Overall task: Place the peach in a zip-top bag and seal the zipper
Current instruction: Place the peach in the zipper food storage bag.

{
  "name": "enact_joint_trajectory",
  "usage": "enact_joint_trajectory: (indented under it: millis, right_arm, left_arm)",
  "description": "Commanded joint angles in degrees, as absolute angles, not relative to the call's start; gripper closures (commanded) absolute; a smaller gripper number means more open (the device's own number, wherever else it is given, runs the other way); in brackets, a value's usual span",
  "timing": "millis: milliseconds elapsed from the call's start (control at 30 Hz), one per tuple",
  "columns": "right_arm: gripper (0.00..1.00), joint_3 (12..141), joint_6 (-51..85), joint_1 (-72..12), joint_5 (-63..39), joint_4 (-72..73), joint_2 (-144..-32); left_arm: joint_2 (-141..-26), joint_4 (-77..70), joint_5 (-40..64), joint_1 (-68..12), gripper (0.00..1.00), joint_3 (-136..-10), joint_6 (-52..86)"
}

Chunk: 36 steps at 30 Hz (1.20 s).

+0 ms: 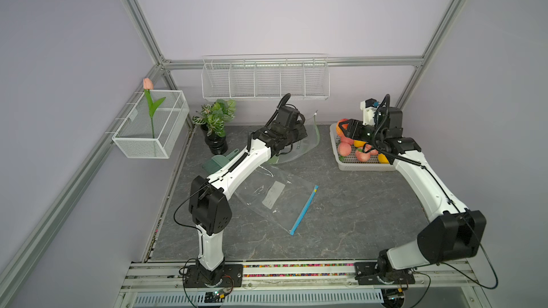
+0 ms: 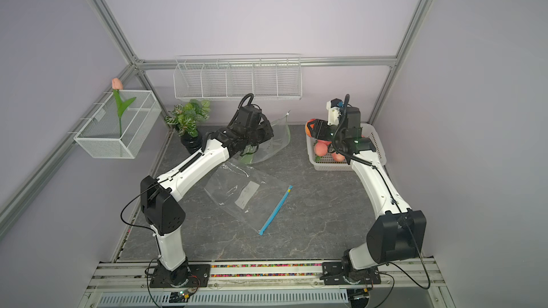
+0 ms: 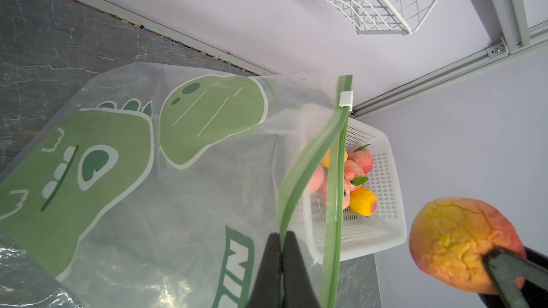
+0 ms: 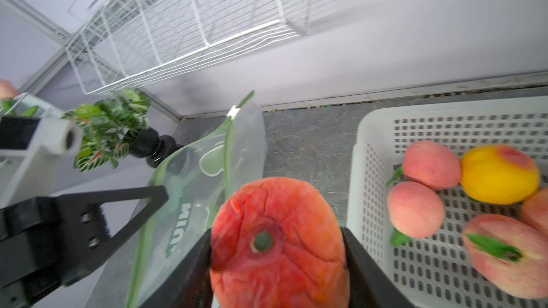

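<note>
left jaws: clamped on green-zip bag (image 3: 178, 202) rim, zipper upright | right jaws: gripping peach (image 4: 278, 244), stem toward wrist

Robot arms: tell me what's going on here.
The left fingers are shut on the rim of the green dinosaur zip-top bag, holding its mouth open. The right fingers hold a peach in the air beside the white basket of fruit, not yet in that bag. A second clear bag lies flat on the table.

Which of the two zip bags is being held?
The green-zipper dinosaur bag, pinched by the left gripper; the clear blue-zipper bag lies flat on the table.
</note>
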<state>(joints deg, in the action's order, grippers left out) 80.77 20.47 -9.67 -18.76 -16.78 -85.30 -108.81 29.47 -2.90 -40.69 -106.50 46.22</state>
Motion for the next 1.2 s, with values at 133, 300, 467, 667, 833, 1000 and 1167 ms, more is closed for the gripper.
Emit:
enact_joint_trajectory:
  millis: [133, 300, 467, 667, 833, 1000, 1167]
  right_arm:
    - [0.38, 83.41, 19.9, -14.52, -24.08, -13.07, -86.27]
    - [0.38, 84.3, 19.82, -16.95, -23.77, -12.83, -88.22]
    - [0.38, 85.6, 19.15, -18.35, -21.65, -14.18, -90.99]
    - [0.38, 88.58, 17.53, -19.54, -18.88, -18.45, -94.54]
    - [0.38, 90.85, 15.76, -20.59, -14.09, -23.0, -96.61]
    - [0.33, 91.57, 15.12, -20.93, -11.63, -24.94, -97.43]
    - [0.24, 91.84, 14.86, -21.04, -10.52, -25.66, -97.62]
  left_arm:
    - [-110.27, 28.0, -0.38, -41.05, 1.0, -108.37, 48.06]
    - [-110.3, 27.73, 0.8, -41.04, 1.0, -108.63, 48.24]
    - [-109.58, 27.25, 1.92, -41.04, 1.0, -108.56, 48.52]
    - [-108.16, 25.76, 2.94, -41.04, 1.0, -107.44, 48.69]
    - [-107.26, 24.87, 3.58, -41.07, 1.0, -106.57, 48.66]
    - [-107.22, 24.17, 4.24, -41.04, 1.0, -105.91, 48.73]
    - [-107.53, 23.99, 4.88, -41.05, 1.0, -105.91, 48.69]
